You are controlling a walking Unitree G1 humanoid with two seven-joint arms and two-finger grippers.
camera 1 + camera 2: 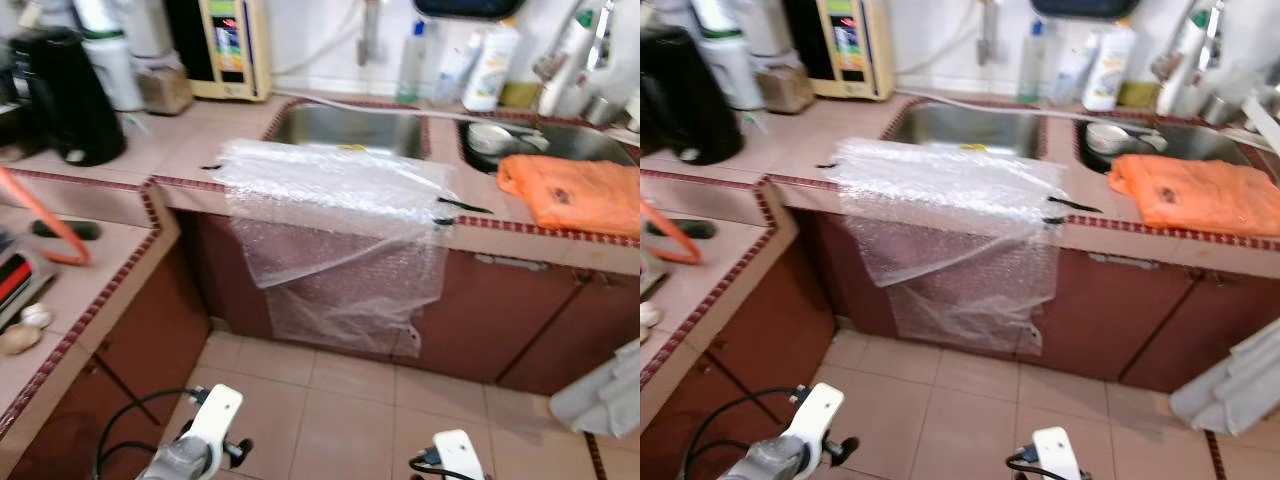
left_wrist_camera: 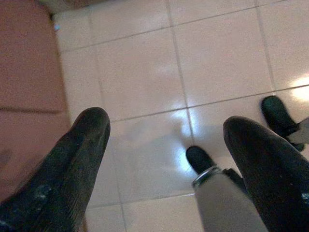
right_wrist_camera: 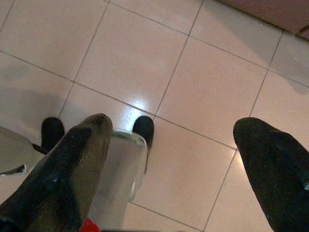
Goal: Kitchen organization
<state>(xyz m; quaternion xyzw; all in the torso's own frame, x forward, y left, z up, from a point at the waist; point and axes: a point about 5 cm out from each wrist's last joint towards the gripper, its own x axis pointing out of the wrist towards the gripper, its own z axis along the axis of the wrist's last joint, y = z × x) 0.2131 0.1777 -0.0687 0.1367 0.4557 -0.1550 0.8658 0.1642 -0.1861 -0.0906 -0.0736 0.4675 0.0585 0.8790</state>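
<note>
We see our head views slightly blurred, and the bottles at the back wall are too soft to identify. Our arms are cut off at the lower edge, at about six o'clock. A sheet of bubble wrap (image 1: pixel 335 225) drapes over the counter (image 1: pixel 180 140) edge in front of the left sink (image 1: pixel 350 128), hanging down over the cabinet (image 1: pixel 520 320); what it covers there is hidden. An orange cloth (image 1: pixel 575 190) lies at two o'clock, beside the right sink. A black appliance (image 1: pixel 65 95) stands at ten o'clock. Our left gripper (image 2: pixel 166 145) hangs with fingers spread wide, holding nothing, over the tiled floor (image 2: pixel 217 58). Our right gripper (image 3: pixel 171 145) is likewise spread and empty above the tiles.
</note>
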